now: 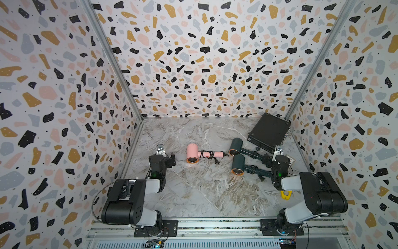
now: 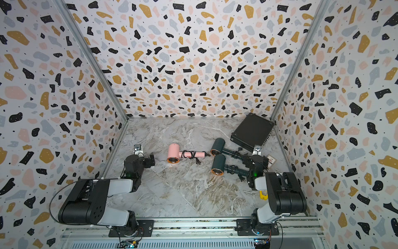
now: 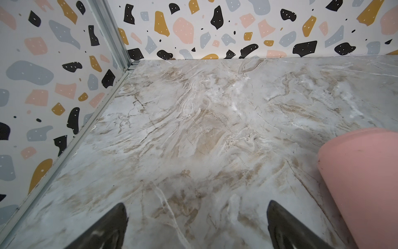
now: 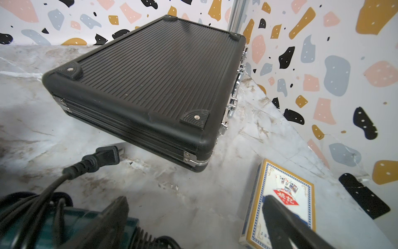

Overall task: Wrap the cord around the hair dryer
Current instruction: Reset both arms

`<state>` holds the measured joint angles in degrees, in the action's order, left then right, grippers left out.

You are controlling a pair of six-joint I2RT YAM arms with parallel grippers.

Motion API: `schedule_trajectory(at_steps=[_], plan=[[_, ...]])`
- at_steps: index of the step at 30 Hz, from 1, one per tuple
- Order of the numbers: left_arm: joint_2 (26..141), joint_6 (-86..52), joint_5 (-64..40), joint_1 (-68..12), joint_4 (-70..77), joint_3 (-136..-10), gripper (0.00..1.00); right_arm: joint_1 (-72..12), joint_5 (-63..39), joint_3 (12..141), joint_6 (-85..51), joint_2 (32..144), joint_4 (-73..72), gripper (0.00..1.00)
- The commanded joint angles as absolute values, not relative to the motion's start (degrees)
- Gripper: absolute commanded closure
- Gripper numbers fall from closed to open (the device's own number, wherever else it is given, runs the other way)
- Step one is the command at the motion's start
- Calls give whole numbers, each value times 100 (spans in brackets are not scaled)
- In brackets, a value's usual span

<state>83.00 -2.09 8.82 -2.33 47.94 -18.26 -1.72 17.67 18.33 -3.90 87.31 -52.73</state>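
One pink dryer (image 1: 192, 152), two green dryers (image 1: 236, 144) (image 1: 238, 163), one black case (image 1: 269, 131).

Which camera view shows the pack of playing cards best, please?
The right wrist view: the pack of playing cards lies close, its printed face clear. Both top views catch only a small corner behind the right arm. The left wrist view misses it.

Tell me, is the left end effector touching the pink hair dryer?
Apart. The left wrist view shows a strip of bare marble tabletop between the open left end effector and the pink hair dryer.
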Motion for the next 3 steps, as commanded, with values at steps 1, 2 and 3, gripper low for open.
schedule_trajectory(at_steps=[1,2,3], plan=[[8315,-148,816,-211,4981,-1881,1,-152,1853,1863,-444,8684,-5361,0],[8308,-145,816,-211,5005,-1864,1,-152,1850,1863,-448,8684,-5355,0],[8283,-145,816,-211,5010,-1848,1,-152,1850,1863,-448,8684,-5360,0]])
